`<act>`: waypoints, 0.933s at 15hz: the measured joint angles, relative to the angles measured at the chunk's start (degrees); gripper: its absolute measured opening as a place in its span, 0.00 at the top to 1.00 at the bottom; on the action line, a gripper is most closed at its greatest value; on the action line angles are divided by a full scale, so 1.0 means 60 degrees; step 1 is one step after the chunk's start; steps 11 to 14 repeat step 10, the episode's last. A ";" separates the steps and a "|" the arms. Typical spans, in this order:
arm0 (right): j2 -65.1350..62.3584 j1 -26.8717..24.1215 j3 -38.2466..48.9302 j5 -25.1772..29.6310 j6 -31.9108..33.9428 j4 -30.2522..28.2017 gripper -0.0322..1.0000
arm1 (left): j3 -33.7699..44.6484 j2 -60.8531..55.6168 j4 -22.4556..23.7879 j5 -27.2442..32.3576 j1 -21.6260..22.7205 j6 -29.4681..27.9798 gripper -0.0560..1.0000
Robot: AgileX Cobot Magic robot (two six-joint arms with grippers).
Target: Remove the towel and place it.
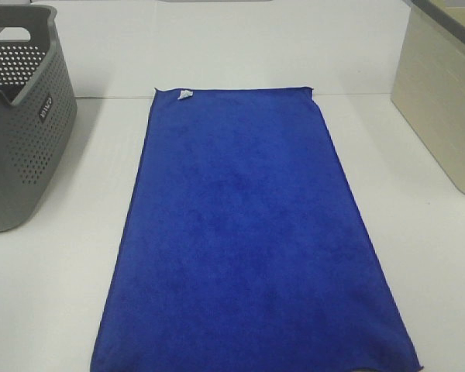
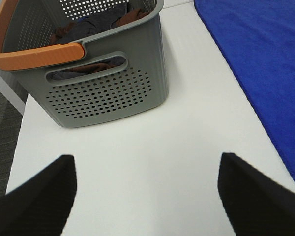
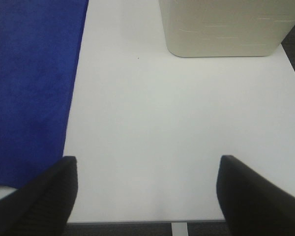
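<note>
The royal-blue towel [image 1: 248,232] lies flat and spread out along the middle of the white table, a small white tag [image 1: 184,94] at its far left corner. Its edge also shows in the left wrist view [image 2: 265,64] and the right wrist view [image 3: 29,88]. Neither arm appears in the exterior high view. My left gripper [image 2: 147,191] is open over bare table between the grey basket and the towel. My right gripper [image 3: 147,191] is open over bare table near the front edge, beside the towel's right side. Nothing is held.
A grey perforated basket [image 1: 23,132] with an orange handle [image 2: 34,54] stands at the left and holds dark clothes. A beige bin [image 1: 442,101] stands at the right, also in the right wrist view [image 3: 226,29]. The table's front edge [image 3: 137,222] is close to the right gripper.
</note>
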 joint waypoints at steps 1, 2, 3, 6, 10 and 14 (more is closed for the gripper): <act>0.0000 0.0000 0.0000 0.0000 0.0000 0.0000 0.23 | 0.0000 0.0000 0.0000 0.0000 0.0000 0.0000 0.24; 0.0000 0.0000 0.0000 0.0000 0.0000 0.0000 0.23 | 0.0000 0.0000 0.0000 0.0000 0.0000 0.0000 0.24; 0.0000 0.0000 0.0000 0.0000 0.0000 0.0000 0.23 | 0.0000 0.0000 0.0000 0.0000 0.0000 0.0000 0.24; 0.0000 0.0000 0.0000 0.0000 0.0000 0.0010 0.23 | 0.0000 0.0000 -0.0010 0.0000 0.0000 -0.0076 0.24; 0.0000 0.0000 0.0000 0.0000 0.0000 0.0019 0.23 | 0.0000 0.0000 -0.0010 0.0000 0.0000 -0.0325 0.24; 0.0000 0.0000 0.0000 0.0000 0.0000 0.0019 0.23 | 0.0000 0.0000 -0.0010 0.0000 0.0000 -0.0325 0.24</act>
